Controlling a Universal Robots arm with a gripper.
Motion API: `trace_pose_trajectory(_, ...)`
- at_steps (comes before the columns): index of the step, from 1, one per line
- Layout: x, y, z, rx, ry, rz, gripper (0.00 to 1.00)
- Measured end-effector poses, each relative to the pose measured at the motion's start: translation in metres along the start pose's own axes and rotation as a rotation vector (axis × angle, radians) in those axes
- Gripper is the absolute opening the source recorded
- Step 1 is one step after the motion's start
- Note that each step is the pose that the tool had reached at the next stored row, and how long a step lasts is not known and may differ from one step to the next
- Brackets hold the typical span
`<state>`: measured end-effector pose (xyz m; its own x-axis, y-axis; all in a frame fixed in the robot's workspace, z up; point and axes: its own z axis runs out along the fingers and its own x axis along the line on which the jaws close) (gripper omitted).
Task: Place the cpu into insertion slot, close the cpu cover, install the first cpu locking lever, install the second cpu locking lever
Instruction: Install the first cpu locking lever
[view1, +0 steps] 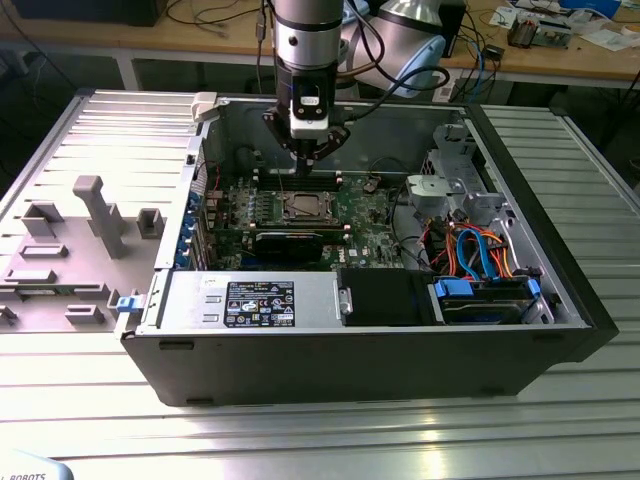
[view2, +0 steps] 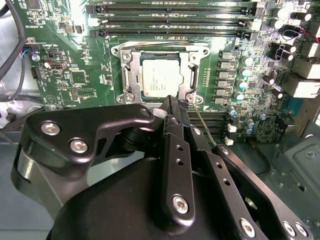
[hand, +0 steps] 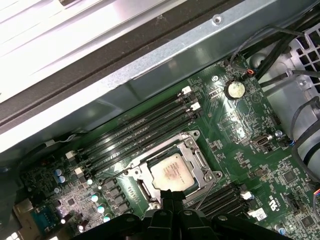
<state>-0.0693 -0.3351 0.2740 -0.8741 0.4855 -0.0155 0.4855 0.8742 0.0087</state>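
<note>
The cpu (view2: 161, 75) (hand: 173, 171), a dull silver square, lies in the insertion slot (view1: 303, 207) on the green motherboard. The cpu cover (view2: 131, 70) (hand: 198, 159), a silver frame, lies flat around it. One thin locking lever (view2: 160, 46) runs along the slot's edge beside the memory slots. A second thin lever (view2: 204, 126) slants out from the slot's corner, right beside my fingers. My gripper (view2: 172, 106) (hand: 170, 194) (view1: 305, 152) hangs just above the slot's near edge, its black fingers shut together. I cannot tell whether it touches the lever.
The motherboard sits deep in an open computer case (view1: 560, 330) with tall metal walls. Long black memory slots (view2: 170, 20) run beside the socket. A black card (view1: 290, 243), a drive cage (view1: 455, 185) and orange and blue cables (view1: 480, 255) crowd the exterior view's right.
</note>
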Motion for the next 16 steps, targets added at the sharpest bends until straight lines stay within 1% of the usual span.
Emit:
trace_pose_trajectory(5,0.0002,-0.0002,0.0,-0.0006,-0.0012,0.0,0.11)
trace_pose_trajectory(14,0.0002,-0.0002,0.0,-0.0008,-0.0016,0.0,0.11)
trace_pose_trajectory(16,0.0002,-0.0003,0.0001,-0.0014,-0.0028,0.0,0.11)
